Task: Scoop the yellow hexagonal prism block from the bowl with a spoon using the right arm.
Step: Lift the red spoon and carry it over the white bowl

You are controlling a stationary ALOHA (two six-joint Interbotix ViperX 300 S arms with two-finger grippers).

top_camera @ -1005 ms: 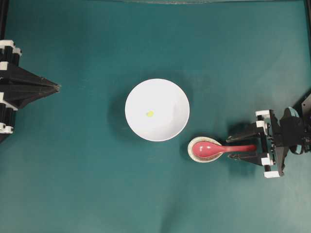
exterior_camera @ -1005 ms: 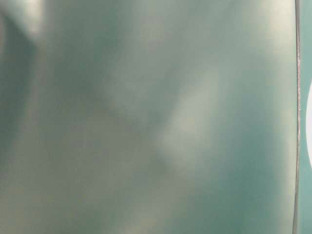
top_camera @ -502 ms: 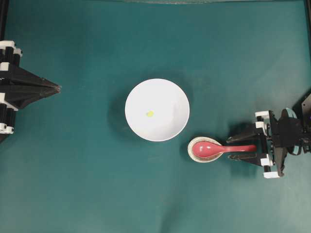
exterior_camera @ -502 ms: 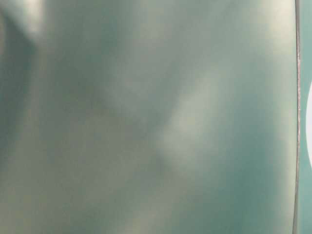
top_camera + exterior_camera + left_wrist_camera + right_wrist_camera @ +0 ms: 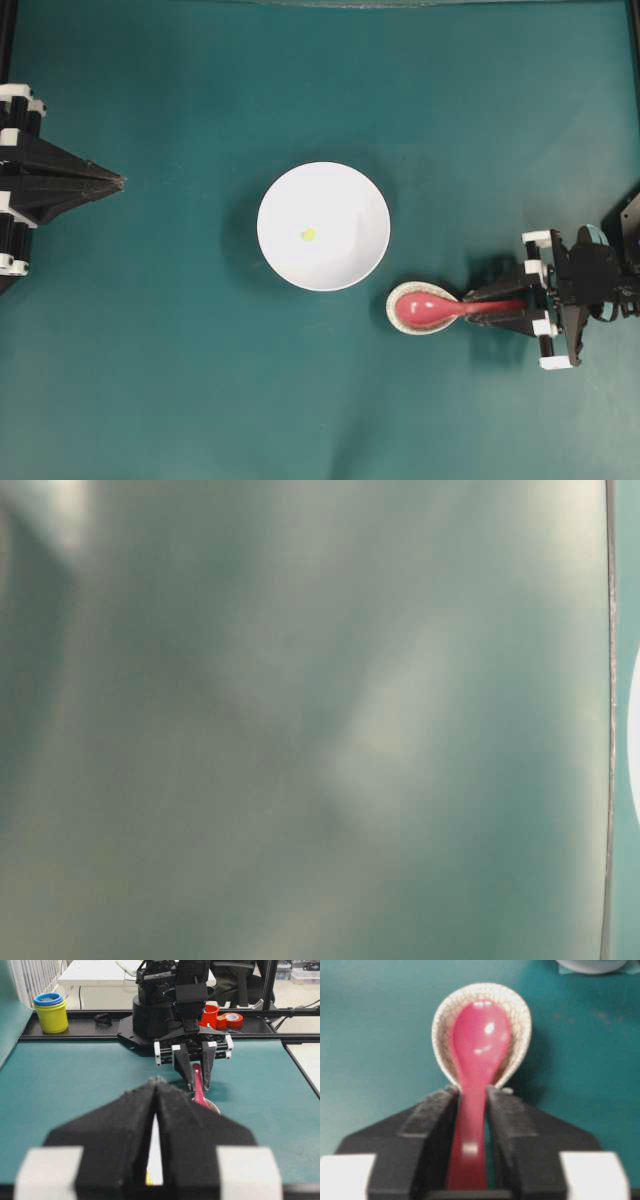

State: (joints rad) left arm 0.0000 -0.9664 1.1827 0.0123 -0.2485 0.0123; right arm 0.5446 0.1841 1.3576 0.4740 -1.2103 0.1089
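Observation:
The white bowl (image 5: 340,200) stands mid-table with the tiny yellow block (image 5: 309,235) inside it. The pink-red spoon (image 5: 425,308) lies with its scoop in the small speckled dish (image 5: 394,318), to the right of and below the bowl, its handle pointing right. My right gripper (image 5: 474,308) is shut on the spoon's handle. In the right wrist view the right gripper (image 5: 471,1096) has both fingers against the spoon's handle (image 5: 470,1125), just behind the dish (image 5: 440,1015). My left gripper (image 5: 118,182) is shut and empty at the far left.
The table-level view is a blurred teal surface. In the left wrist view, stacked yellow and blue cups (image 5: 50,1010) and red cups with tape (image 5: 222,1016) stand beyond the table's far rail, behind the right arm's base.
The right gripper's fingers have closed in from either side onto the spoon's handle. The spoon, bowl, block and left arm have not moved.

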